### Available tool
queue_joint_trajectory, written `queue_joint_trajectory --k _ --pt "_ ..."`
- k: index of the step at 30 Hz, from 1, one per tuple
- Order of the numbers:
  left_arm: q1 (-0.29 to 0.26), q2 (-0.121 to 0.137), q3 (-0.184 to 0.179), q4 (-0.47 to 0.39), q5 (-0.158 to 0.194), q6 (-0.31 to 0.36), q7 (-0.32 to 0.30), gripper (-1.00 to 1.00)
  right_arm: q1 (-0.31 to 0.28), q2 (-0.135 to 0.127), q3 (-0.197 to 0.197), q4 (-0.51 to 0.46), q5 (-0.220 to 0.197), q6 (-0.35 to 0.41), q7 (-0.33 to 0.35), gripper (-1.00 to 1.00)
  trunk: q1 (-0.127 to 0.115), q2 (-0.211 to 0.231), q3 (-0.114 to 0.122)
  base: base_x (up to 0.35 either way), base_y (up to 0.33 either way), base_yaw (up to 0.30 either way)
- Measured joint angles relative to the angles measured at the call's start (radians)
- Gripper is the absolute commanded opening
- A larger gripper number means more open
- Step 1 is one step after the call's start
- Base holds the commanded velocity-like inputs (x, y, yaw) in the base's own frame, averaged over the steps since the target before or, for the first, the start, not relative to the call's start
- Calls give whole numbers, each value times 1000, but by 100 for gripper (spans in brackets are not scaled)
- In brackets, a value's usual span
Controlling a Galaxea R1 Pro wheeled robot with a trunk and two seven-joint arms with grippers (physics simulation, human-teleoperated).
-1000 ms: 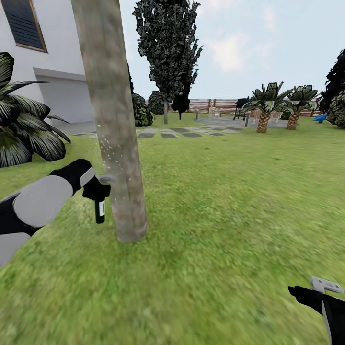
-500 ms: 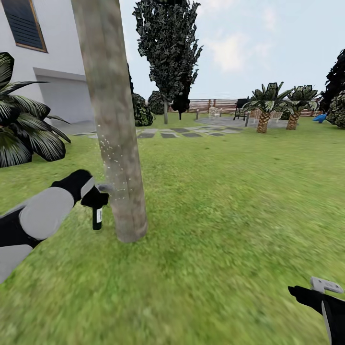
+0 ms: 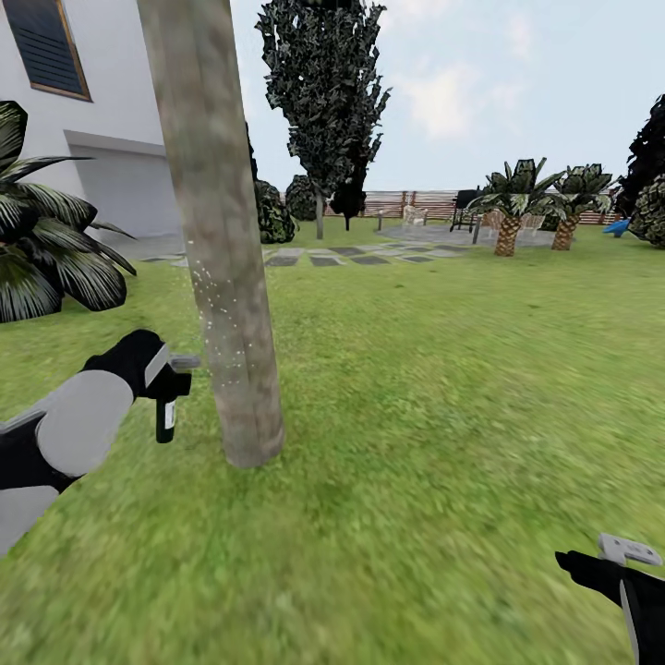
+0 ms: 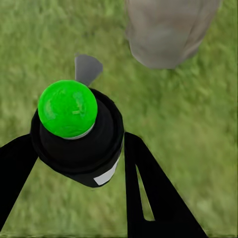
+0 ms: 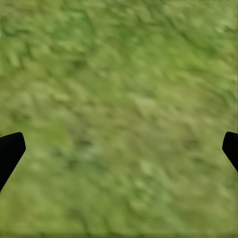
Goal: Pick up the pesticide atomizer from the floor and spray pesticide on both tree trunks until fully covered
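Left gripper: clenched on the pesticide atomizer, which hangs below the fingers as a small black bottle with a pale label strip; in the left wrist view the atomizer sits clamped between the two dark fingers, its top showing a bright green cap rather than red; a grey part of the atomizer projects past it toward the trunk base.

The atomizer hangs above the grass, just beside the near tree trunk on its left side, apart from the bark and not touching it; fine white pesticide specks lie scattered over the trunk's left face at about mid height; the lower trunk near the ground looks bare.

Right gripper: low at the right corner of the head view, over bare grass; its dark finger tips stand wide apart at the two edges of the right wrist view, released, nothing between them.

Room: open lawn lies to the right of the trunk and ahead to the stone paving; a palm's fronds and the white house wall close off the left side; a wooden fence bounds the far end.
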Motion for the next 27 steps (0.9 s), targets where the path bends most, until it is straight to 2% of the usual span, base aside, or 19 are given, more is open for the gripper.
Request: queue_joint_trajectory --k 6,8,12,18,20,22,24,27 --pt "76 14 0 0 1 -19 -2 -100 0 -1 0 -1 0 0 0 100 0 0 0 0 0 0" --pt "114 16 0 0 2 -72 -2 -100 0 -1 0 -1 0 0 0 100 0 0 0 0 0 0" --pt "149 16 3 0 7 -105 -3 -100 0 -1 0 -1 0 0 0 100 0 0 0 0 0 28" --pt "212 14 8 1 15 -208 -3 -100 0 0 0 -1 0 0 0 100 0 0 0 0 0 228" --pt "231 13 9 1 38 -226 -4 -100 0 0 0 -1 0 0 -1 100 0 0 0 0 -10 234" --pt "252 12 10 1 109 -258 -3 -100 0 0 1 -1 0 0 -1 100 0 0 0 0 -158 87" --pt "268 12 9 1 151 -297 -3 -100 0 0 1 -1 1 1 -1 100 0 0 0 0 -255 28" --pt "301 11 8 1 170 -350 -2 -100 0 0 1 0 1 0 -1 100 0 0 0 0 -290 8"
